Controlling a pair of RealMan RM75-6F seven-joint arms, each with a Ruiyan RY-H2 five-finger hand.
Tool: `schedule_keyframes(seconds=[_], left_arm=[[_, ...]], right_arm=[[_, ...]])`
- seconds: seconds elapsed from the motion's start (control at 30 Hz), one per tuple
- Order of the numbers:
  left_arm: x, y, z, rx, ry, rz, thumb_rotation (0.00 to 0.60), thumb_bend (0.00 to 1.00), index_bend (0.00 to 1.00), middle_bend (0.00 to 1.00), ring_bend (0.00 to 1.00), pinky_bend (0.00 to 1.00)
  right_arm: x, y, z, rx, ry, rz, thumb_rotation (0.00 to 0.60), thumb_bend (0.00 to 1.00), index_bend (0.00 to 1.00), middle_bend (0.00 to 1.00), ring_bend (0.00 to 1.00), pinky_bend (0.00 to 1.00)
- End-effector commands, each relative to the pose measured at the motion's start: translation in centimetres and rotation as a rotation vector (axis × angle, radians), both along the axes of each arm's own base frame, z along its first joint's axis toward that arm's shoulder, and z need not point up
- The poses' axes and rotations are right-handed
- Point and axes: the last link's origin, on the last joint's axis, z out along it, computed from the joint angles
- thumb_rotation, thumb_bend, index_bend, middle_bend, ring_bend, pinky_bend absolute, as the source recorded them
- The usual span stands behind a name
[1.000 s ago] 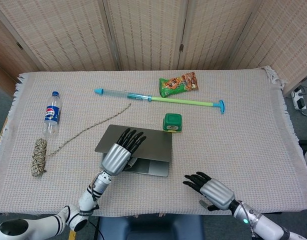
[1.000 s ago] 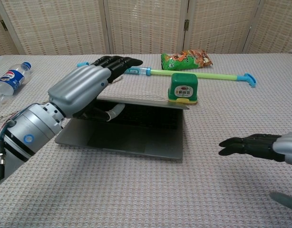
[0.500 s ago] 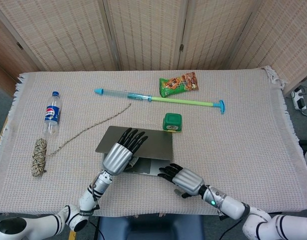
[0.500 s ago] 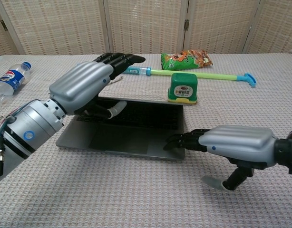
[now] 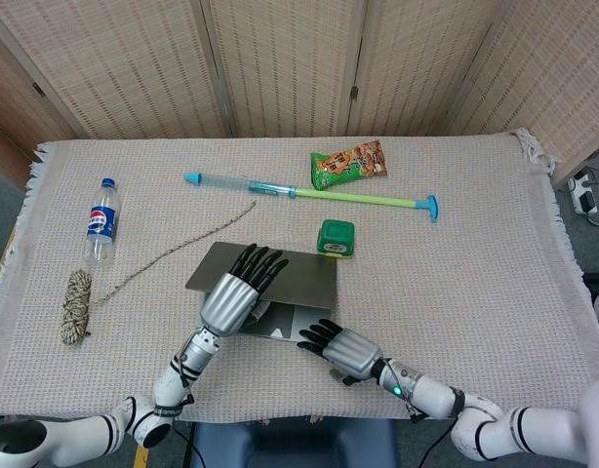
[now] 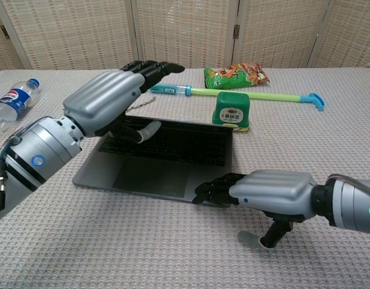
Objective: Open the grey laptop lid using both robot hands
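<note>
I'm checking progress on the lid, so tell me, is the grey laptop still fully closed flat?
No, in the chest view the laptop lid is raised under the left hand, and the keyboard and trackpad show beneath it.

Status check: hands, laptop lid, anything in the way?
Left hand holds grey laptop lid part-raised. Right hand presses laptop base. Green box sits behind lid.

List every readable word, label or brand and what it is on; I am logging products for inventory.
Bottle: red, white and blue brand label, lettering too blurred to read.
Snack bag: printed text, unreadable.
Green box: label with marks, too small to read.
Laptop: no legible text.
</note>
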Motion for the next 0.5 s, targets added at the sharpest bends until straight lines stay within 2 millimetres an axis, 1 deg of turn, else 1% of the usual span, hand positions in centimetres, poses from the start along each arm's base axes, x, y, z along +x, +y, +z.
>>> schedule_keyframes(seconds=[0.03, 0.5], left_arm=[[0.4, 0.5, 0.5, 0.005, -0.001, 0.002, 0.6, 0.5, 0.05, 0.1, 0.0, 0.0], [2.5, 4.3, 3.1, 0.023, 0.01, 0.053, 0.6, 0.5, 0.05, 0.1, 0.0, 0.0]], right_arm=[[0.1, 0.1, -0.1, 0.0, 0.002, 0.003, 0.6, 0.55, 0.0, 0.0, 0.0, 0.0], [0.8, -0.1, -0.8, -0.007, 0.017, 0.019, 0.6, 0.55, 0.0, 0.0, 0.0, 0.0]])
